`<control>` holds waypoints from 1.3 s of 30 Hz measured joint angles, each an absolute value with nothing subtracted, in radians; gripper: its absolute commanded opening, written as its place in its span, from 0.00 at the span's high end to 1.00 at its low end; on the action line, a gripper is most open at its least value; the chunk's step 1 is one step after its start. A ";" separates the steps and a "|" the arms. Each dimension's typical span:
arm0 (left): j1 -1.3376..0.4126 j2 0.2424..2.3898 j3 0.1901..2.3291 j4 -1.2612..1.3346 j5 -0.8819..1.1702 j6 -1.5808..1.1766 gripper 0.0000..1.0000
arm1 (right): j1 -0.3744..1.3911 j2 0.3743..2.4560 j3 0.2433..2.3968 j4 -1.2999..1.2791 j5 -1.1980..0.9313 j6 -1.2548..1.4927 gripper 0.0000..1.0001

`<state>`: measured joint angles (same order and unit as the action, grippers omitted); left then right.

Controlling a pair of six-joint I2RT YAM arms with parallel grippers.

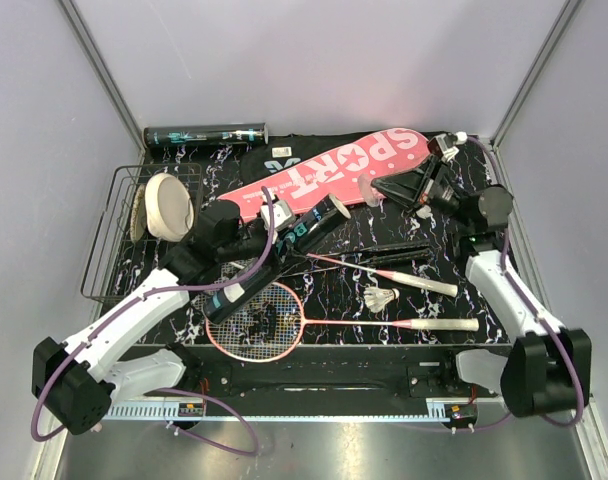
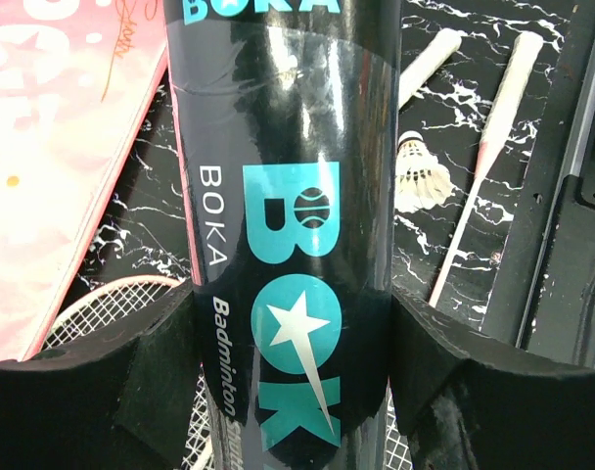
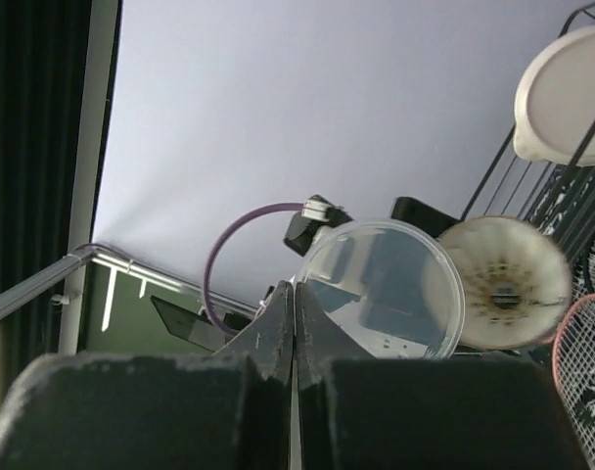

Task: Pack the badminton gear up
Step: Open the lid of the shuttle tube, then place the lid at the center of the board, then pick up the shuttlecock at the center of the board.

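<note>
My left gripper (image 1: 267, 243) (image 2: 293, 333) is shut on a dark "BOKA" tube (image 1: 279, 255) (image 2: 288, 196) and holds it slanted above the mat, its pale open end (image 1: 339, 207) (image 3: 503, 284) pointing right. My right gripper (image 1: 389, 190) (image 3: 294, 294) is shut on the rim of a clear round lid (image 1: 369, 190) (image 3: 386, 289), close to that open end. The pink "SPORT" case (image 1: 334, 170) (image 2: 63, 147) lies on a black bag (image 1: 284, 150). Two pink rackets (image 1: 254, 322) (image 1: 424, 283) and a white shuttlecock (image 1: 381, 298) (image 2: 420, 176) lie on the mat. A second dark tube (image 1: 206, 134) lies at the back.
A black wire basket (image 1: 109, 250) stands at the left with a cream round disc (image 1: 169, 205) (image 3: 567, 93) leaning in it. Grey walls close in the back and both sides. The arm bases and a rail (image 1: 314, 405) run along the near edge.
</note>
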<state>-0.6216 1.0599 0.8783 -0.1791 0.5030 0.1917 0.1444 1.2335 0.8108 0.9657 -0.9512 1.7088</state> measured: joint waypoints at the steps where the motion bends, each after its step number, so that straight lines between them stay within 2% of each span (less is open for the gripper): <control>1: -0.620 1.060 0.875 -0.185 0.498 0.192 1.00 | 0.138 1.203 0.816 0.934 -0.956 1.702 1.00; 5: -0.620 1.059 0.875 -0.185 0.488 0.191 1.00 | 0.137 1.090 0.886 0.746 -0.970 1.552 1.00; 8: -0.620 1.059 0.875 -0.186 0.475 0.185 1.00 | 0.140 1.034 1.024 0.367 -0.890 1.274 1.00; 11: -0.620 1.059 0.878 -0.187 0.430 0.148 1.00 | 0.142 1.018 1.188 -0.042 -0.600 0.954 1.00; 14: -0.620 1.059 0.898 -0.187 0.370 0.103 1.00 | 0.136 1.020 1.201 -0.270 -0.288 0.768 1.00; 19: -0.619 1.048 0.914 -0.154 0.338 0.064 1.00 | 0.064 1.153 1.055 -0.397 0.048 0.626 1.00; 24: -0.620 1.021 0.905 -0.128 0.338 0.048 1.00 | -0.034 1.380 0.976 -0.410 0.139 0.534 1.00; 25: -0.620 1.018 0.905 -0.124 0.338 0.046 1.00 | -0.052 1.410 0.974 -0.404 0.131 0.519 0.96; 26: -0.620 1.016 0.905 -0.120 0.339 0.044 1.00 | -0.069 1.430 0.973 -0.392 0.126 0.507 0.85; 27: -0.620 1.014 0.905 -0.117 0.339 0.042 1.00 | -0.087 1.448 0.972 -0.375 0.115 0.495 0.72; 28: -0.620 1.014 0.905 -0.115 0.339 0.039 1.00 | -0.102 1.470 0.972 -0.354 0.108 0.477 0.45; 29: -0.620 1.013 0.905 -0.114 0.339 0.036 1.00 | -0.118 1.490 0.972 -0.333 0.098 0.463 0.38; 31: -0.620 1.010 0.901 -0.110 0.340 0.031 1.00 | -0.136 1.526 0.977 -0.305 0.059 0.442 0.30; 33: -0.620 1.007 0.896 -0.110 0.341 0.028 1.00 | -0.149 1.571 0.992 -0.273 -0.015 0.414 0.28; 36: -0.620 1.007 0.891 -0.111 0.344 0.025 1.00 | -0.155 1.646 1.039 -0.221 -0.137 0.392 0.30; 39: -0.620 1.008 0.890 -0.111 0.348 0.025 1.00 | -0.155 1.753 1.121 -0.150 -0.262 0.382 0.37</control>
<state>-0.6197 1.0077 0.8898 -0.1112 0.3477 0.0250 -0.1547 1.7531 1.1206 -0.1505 -0.2619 0.3817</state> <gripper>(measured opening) 0.690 0.694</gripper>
